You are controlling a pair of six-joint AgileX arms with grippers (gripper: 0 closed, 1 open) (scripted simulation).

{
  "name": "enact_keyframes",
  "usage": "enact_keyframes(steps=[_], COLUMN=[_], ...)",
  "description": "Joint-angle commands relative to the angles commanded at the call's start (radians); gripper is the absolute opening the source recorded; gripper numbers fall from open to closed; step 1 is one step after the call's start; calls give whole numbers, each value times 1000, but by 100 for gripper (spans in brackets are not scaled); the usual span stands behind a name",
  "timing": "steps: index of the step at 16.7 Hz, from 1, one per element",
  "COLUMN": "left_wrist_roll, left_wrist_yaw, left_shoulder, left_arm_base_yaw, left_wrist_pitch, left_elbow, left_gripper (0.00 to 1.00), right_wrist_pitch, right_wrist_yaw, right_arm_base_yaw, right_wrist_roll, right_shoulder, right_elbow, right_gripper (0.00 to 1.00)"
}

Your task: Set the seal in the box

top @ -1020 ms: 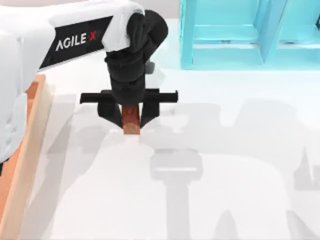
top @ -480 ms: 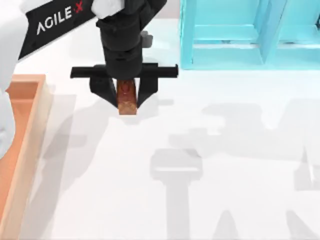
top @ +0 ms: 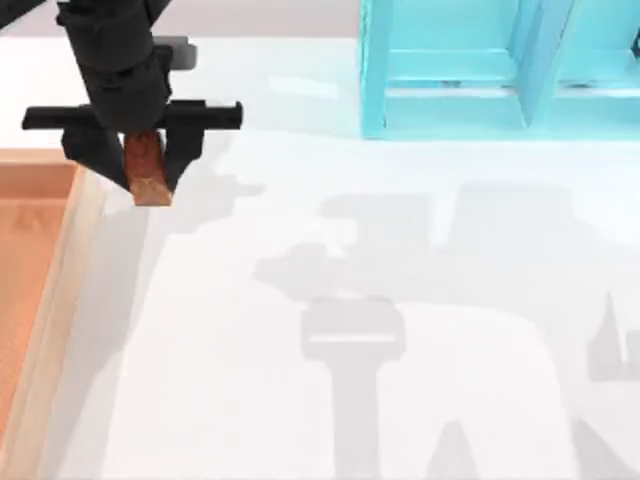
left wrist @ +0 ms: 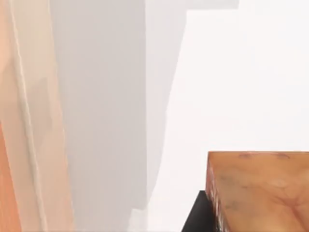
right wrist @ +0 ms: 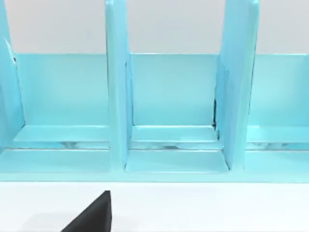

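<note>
1. Step in hand: transport. Our left gripper [top: 148, 172] pinches the seal [top: 148, 170] above the table [top: 400, 300], just beside the box [top: 55, 300] at its far right corner.
2. Next move, as we judge it: carry further left past the pale rim, then lower and release.
3. Change: half a second ago the seal hung nearer the turquoise shelf [top: 450, 70]; it has since travelled left.
4. Our right arm is parked facing that shelf; we cannot tell its gripper's state.

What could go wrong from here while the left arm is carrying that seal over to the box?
The left gripper holds the seal beside the box, just short of its raised rim. If it comes down too soon, the seal could strike or perch on that rim. Much of the seal hangs below the fingertips, so it might tilt or slip in the grip, or topple on release.
</note>
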Motion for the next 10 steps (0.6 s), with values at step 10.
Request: enact_keyframes(steps=[10], left_wrist_roll=[575], left_wrist_yaw=[-5], left_shoulder=[-289], left_arm_base_yaw=[574], left_wrist_pitch=[3], left_elbow=[-291], left_gripper=[0], right_wrist_pitch=[0], right_wrist_yaw=[0], right_arm_base_yaw=[0], right_wrist_roll=[0], right_shoulder=[0], right_elbow=[0], right_gripper=[100])
